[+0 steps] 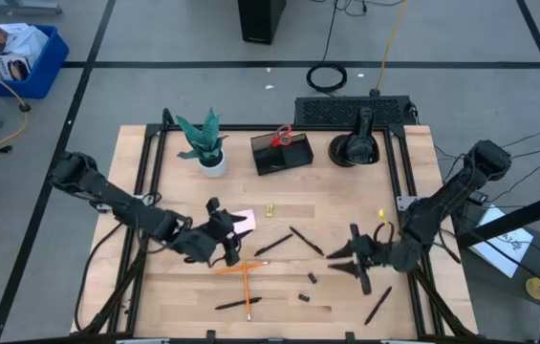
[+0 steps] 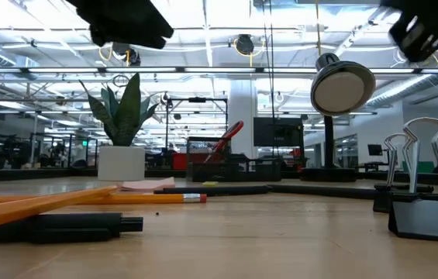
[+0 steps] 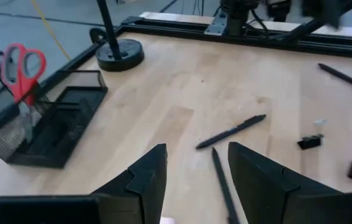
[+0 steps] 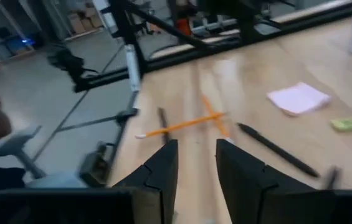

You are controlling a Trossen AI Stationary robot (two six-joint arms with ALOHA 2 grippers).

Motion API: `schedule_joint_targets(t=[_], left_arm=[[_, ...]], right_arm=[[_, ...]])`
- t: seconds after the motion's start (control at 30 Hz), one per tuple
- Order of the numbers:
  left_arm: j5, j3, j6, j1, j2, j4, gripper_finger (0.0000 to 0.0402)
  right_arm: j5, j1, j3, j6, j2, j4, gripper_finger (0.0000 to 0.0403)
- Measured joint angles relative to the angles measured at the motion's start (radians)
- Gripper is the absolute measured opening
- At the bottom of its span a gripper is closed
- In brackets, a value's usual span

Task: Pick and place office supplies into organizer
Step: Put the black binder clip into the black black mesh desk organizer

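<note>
The organizer (image 1: 282, 153), a dark mesh box, stands at the table's far middle with red-handled scissors (image 1: 282, 137) upright in it; it also shows in the left wrist view (image 3: 51, 124). Black pens (image 1: 274, 246) (image 1: 306, 240) (image 1: 238, 305), crossed orange pencils (image 1: 246, 272), a pink sticky pad (image 1: 243, 221), a yellow piece (image 1: 270, 209) and small black clips (image 1: 312, 278) lie flat on the wood. My left gripper (image 1: 226, 234) (image 3: 197, 168) hovers open beside the pad, nothing between its fingers. My right gripper (image 1: 351, 258) (image 4: 197, 162) hovers open at the right, nothing between its fingers.
A teal plant in a white pot (image 1: 207, 143) stands left of the organizer, and a black domed object (image 1: 356, 148) stands to its right. Another pen (image 1: 378, 306) lies near the front right corner. A black frame (image 1: 399, 162) borders the table.
</note>
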Motion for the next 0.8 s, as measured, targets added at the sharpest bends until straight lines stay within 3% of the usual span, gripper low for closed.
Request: schedule_joint_targets(t=[0.13,0.27,0.43,0.57,0.67,0.8], left_arm=[[-0.006,0.0,-0.022,-0.041,0.0,0.002,0.0177],[-0.006,0.0,-0.024,-0.078,0.0,0.002,0.0177],[-0.006,0.0,-0.02,-0.11,0.0,0.002,0.0177],[-0.006,0.0,-0.017,-0.13,0.0,0.002,0.0177],[-0.006,0.0,-0.016,-0.145,0.0,0.001,0.0177],[-0.007,0.0,0.015,-0.162,0.0,0.001,0.0177]], right_arm=[[0.048,0.083,0.15,0.009,0.118,-0.038,0.01],[0.108,0.151,0.35,0.123,0.257,-0.218,0.01],[0.145,0.168,0.659,0.278,0.457,-0.535,0.01],[0.172,0.143,0.877,0.419,0.595,-0.911,0.01],[0.138,0.13,0.926,0.608,0.658,-1.171,0.01],[0.034,0.106,0.926,0.792,0.673,-1.328,0.01]])
